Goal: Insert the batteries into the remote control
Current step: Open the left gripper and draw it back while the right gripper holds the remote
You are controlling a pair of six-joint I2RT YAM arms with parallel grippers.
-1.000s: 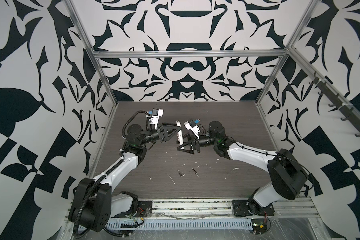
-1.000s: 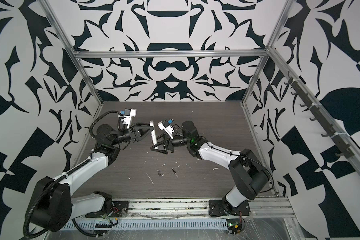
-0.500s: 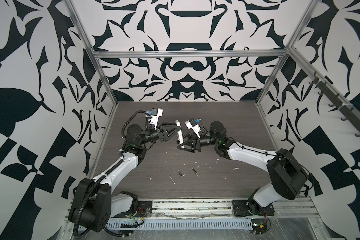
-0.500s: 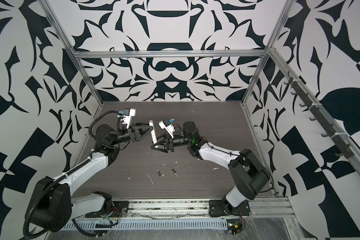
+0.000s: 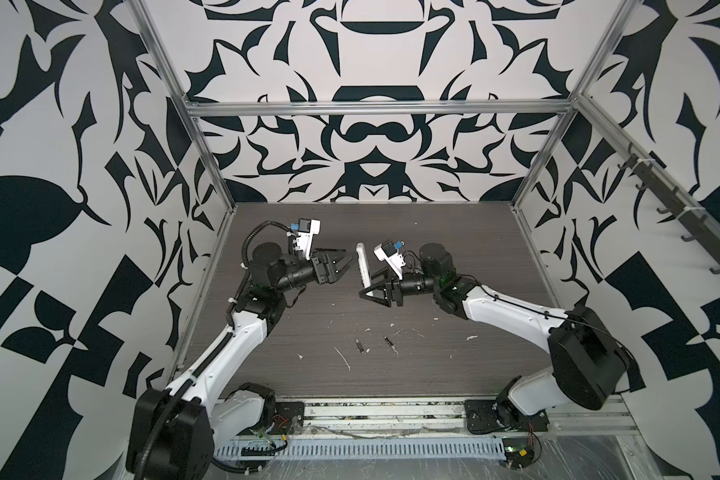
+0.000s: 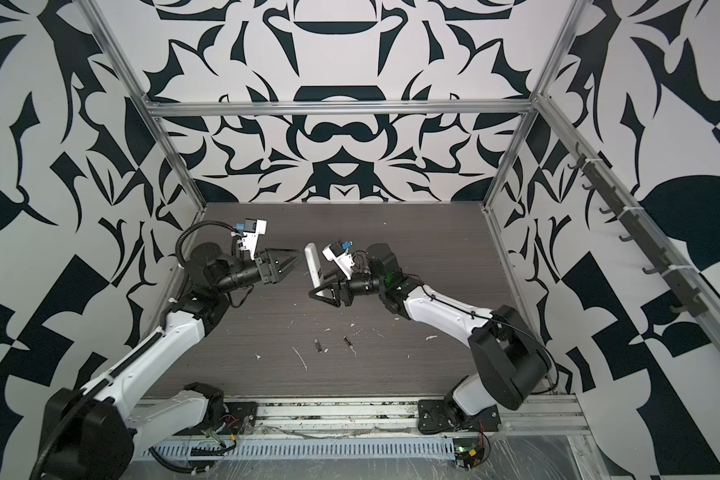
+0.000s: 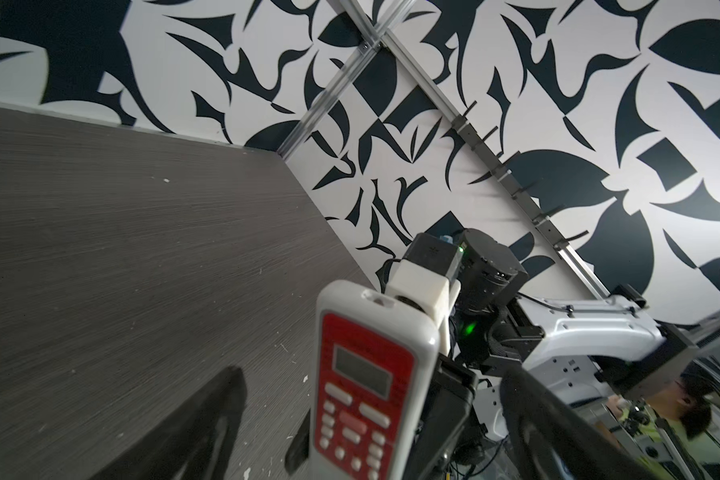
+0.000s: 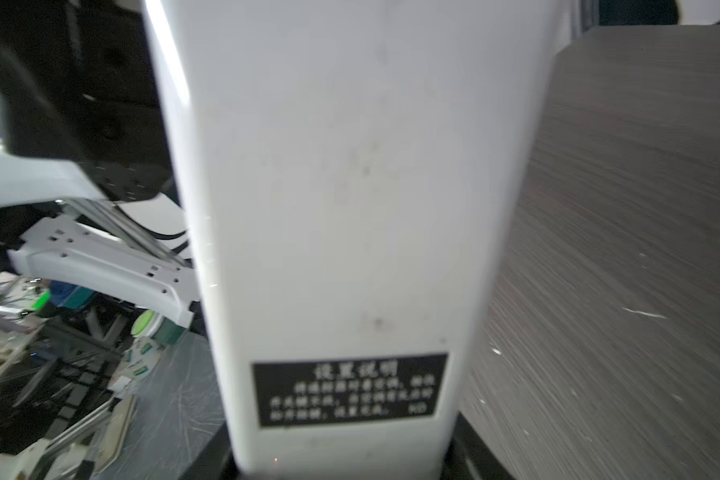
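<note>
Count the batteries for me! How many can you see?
2. The left battery lies on the table near the front middle; the right battery lies beside it, not touching. More could hide inside the remote control, which the right end effector holds.

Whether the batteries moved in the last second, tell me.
No. The batteries lie just where they were, beside the same long white scrap.

White left arm point(image 5: 242, 336) rose from lower left, black left gripper point(image 5: 347, 258) gaped empty mid-frame, white right arm point(image 5: 504, 311) opposite, black right gripper point(image 5: 366, 286) clamped on slim white remote control point(image 5: 362, 266).
</note>
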